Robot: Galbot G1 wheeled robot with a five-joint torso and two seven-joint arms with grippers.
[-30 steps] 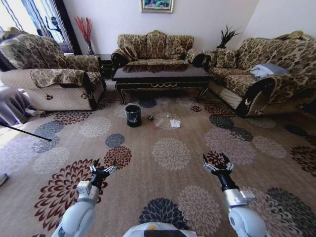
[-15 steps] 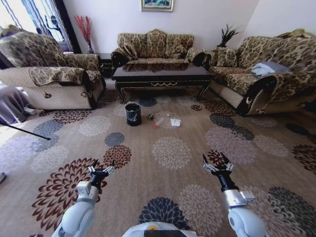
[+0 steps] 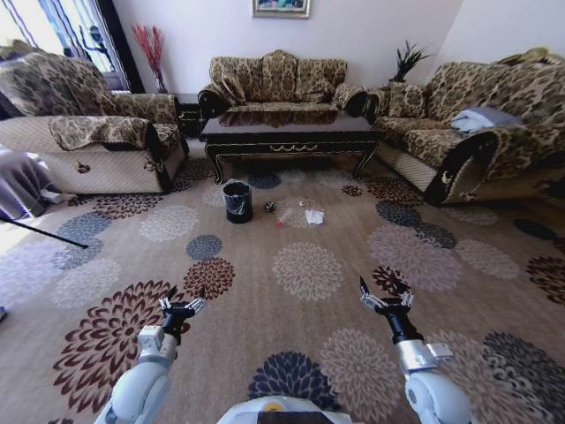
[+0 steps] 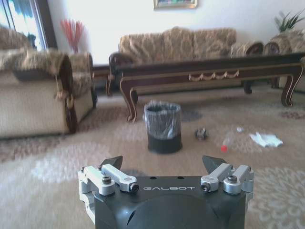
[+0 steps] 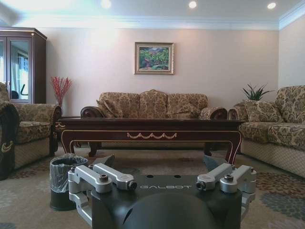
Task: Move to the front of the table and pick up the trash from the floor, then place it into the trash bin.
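Observation:
The dark glossy table (image 3: 287,134) stands ahead, in front of the middle sofa. On the patterned floor (image 3: 265,336) before it lies the trash: a clear bottle (image 3: 283,218) with a red cap, crumpled white paper (image 3: 313,216) and a small dark ball (image 3: 269,208). The black trash bin (image 3: 237,201) stands just left of them. In the left wrist view the bin (image 4: 163,127), the ball (image 4: 201,134), the bottle (image 4: 227,141) and the paper (image 4: 266,139) lie far off. My left gripper (image 3: 182,303) and right gripper (image 3: 384,297) hang low, open and empty, well short of the trash.
An armchair (image 3: 97,132) stands on the left and a long sofa (image 3: 477,132) on the right, flanking the table. A thin dark rod (image 3: 40,234) lies on the carpet at the far left. Open carpet stretches between me and the trash.
The whole head view has shifted slightly, so the camera has moved a little. Both grippers keep the same open pose, and the trash and bin lie as before.

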